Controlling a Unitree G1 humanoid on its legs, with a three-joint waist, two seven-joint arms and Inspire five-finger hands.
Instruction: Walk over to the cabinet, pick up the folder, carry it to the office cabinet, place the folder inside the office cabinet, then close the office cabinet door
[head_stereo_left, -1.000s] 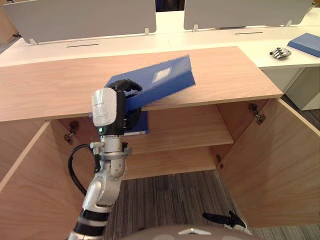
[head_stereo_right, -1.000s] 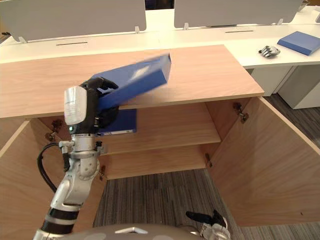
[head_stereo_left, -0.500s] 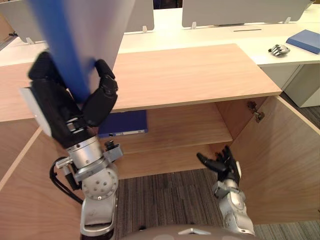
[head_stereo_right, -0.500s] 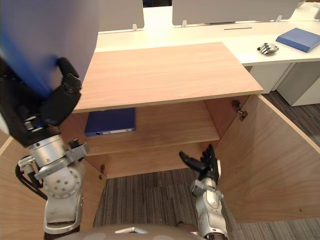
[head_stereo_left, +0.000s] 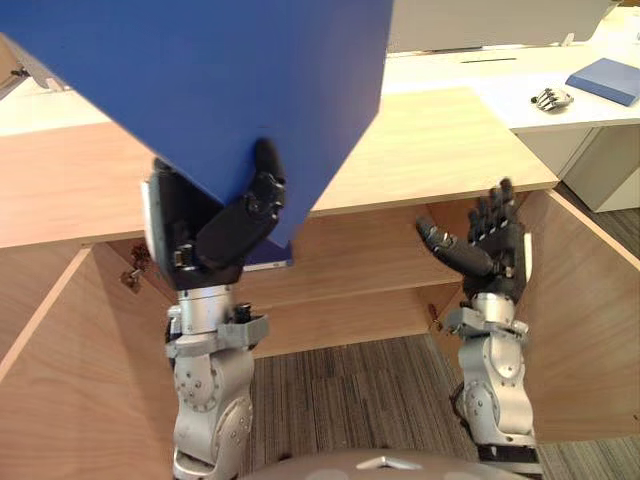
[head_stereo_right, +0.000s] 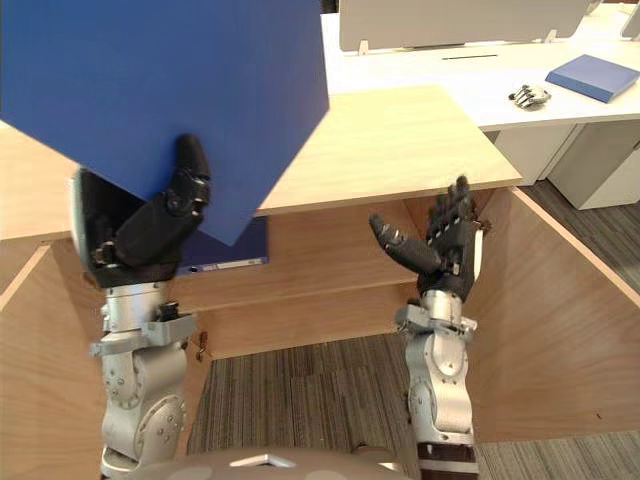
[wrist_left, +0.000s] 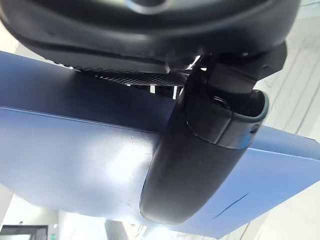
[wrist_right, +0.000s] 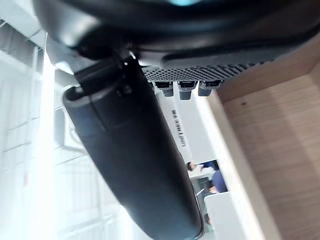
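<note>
Wooden office cabinet (head_stereo_left: 440, 150): low, light wood-grain top, front open toward the robot.
Doors: right door (head_stereo_left: 590, 320) and left door (head_stereo_left: 50, 400) both swung wide, so the opening is clear for entry.
Folder: large flat rectangular blue folder (head_stereo_left: 220, 90), held high in front of the head camera and above the cabinet top. It is not in the cabinet yet.
Folder attitude: broad face toward the camera, tilted, one corner pointing down at the hand. Its upper edges run out of view, so I cannot tell the long axis.
Shelf: wooden inner shelf (head_stereo_left: 370, 255) sits below and beyond the folder. That is the target, as I judge it.
Second folder: another blue folder (head_stereo_right: 250, 245) lies flat on the left part of the shelf. The right part is bare.
Left hand (head_stereo_left: 215, 235): clamped on the blue folder's lower corner, thumb (wrist_left: 200, 165) pressed on the near face and fingers behind it.
Right hand (head_stereo_left: 490, 255): raised, palm facing left, fingers spread and relaxed, holding nothing. It is well apart from the folder and in front of the right half of the opening.
Key relation: the folder stands up from the left hand, while the shelf lies down and forward.
Next move (judgement): tip the face flat, drop below the top's edge, feed in edge first. The right hand is free to steady it.
</note>
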